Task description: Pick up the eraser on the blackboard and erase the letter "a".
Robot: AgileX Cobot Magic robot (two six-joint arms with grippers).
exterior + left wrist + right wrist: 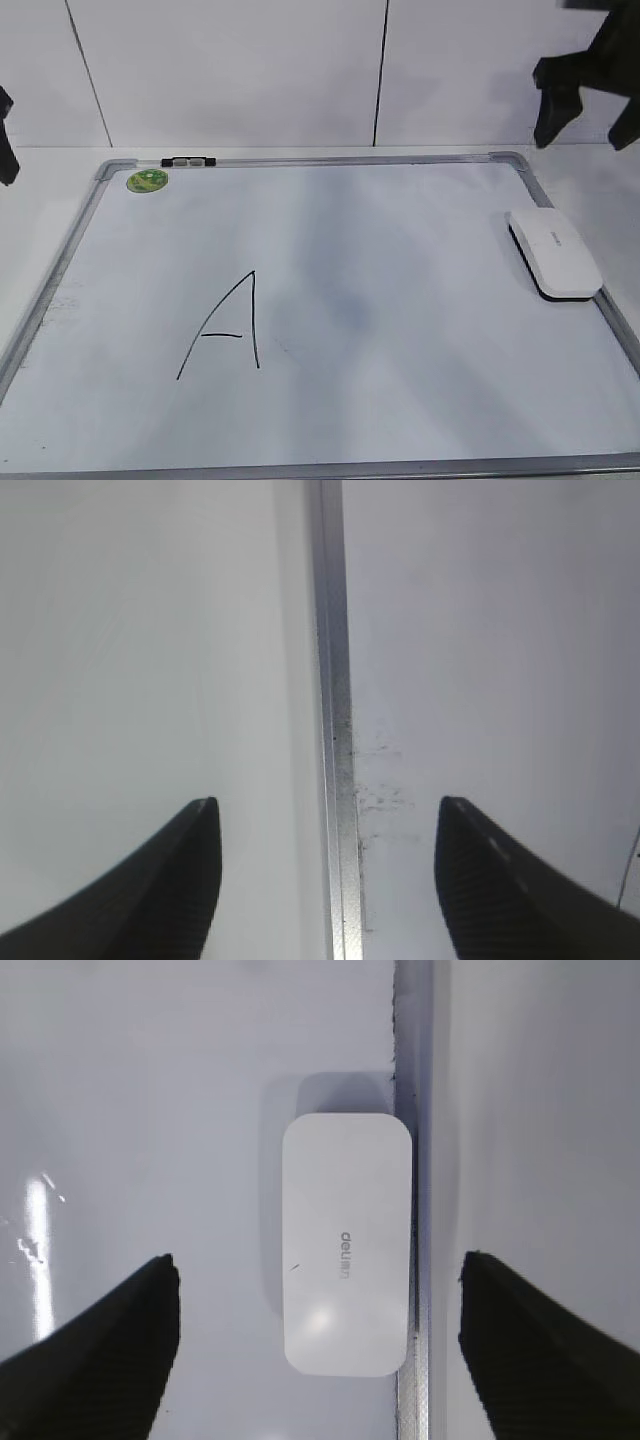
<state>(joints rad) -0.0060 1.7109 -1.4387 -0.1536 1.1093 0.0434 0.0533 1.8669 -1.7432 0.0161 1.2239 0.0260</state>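
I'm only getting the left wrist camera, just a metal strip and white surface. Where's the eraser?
Observer: The white rounded plastic eraser lies on the white dry-erase board, right beside its grey metal frame on the right-hand side.
Operator: Is the right hand anywhere near it?
Observer: The right hand hovers above it, open, with the eraser framed between its fingers and not touched.
Operator: What's written on the board?
Observer: I see only a large black capital A, left of centre; no small "a" shows.

Black-and-silver clip [188, 160] on top frame edge; capital "A" [226, 328] in black marker, lower left.
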